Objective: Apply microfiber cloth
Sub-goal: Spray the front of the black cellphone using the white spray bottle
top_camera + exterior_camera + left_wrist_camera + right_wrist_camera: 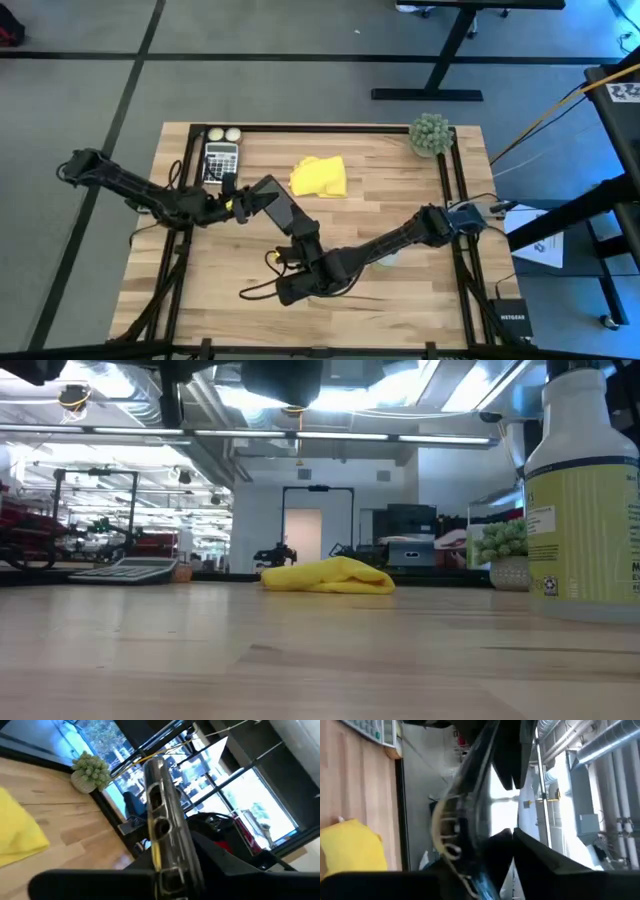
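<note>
From above, both grippers meet mid-desk on a black smartphone [277, 203], left gripper [243, 204] and right gripper [299, 232] each clamped on it. The microfiber cloth [320, 176] lies untouched behind them; low view adds a spray bottle [583, 490].

The microfiber cloth [319, 176] lies crumpled on the wooden surface [400, 300], bright yellow, folded into a loose, lumpy heap toward the far middle. From table height it sits low and rumpled, untouched, nothing resting on it.
</note>
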You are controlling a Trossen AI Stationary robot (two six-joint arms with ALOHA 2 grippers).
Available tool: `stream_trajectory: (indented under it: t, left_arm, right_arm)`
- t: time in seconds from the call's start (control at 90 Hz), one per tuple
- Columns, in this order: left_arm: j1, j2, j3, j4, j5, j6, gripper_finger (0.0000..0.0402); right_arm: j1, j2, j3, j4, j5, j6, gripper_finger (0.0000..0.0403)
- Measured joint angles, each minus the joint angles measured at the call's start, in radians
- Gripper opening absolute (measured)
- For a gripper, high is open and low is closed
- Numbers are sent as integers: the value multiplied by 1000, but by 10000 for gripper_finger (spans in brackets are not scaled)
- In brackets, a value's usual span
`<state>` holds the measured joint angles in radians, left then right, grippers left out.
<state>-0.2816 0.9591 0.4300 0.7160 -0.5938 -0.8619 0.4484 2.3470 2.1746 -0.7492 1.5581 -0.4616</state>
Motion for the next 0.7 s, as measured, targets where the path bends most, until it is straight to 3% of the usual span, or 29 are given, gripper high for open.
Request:
stream_trajectory:
  t: [0.1, 0.222, 0.578, 0.7]
  left_arm:
    - [7, -13, -3, 74, 7, 66, 32]
    - [17, -47, -3, 150, -54, 148, 25]
    - [22, -104, -3, 138, -10, 342, 18]
    - [23, -104, -2, 67, 27, 403, 18]
  right_arm:
    - [34, -1, 2, 14, 3, 21, 142]
    - [83, -1, 2, 47, -2, 24, 168]
    - [219, -34, 2, 267, 10, 30, 194]
    - [273, -75, 2, 311, 8, 161, 196]
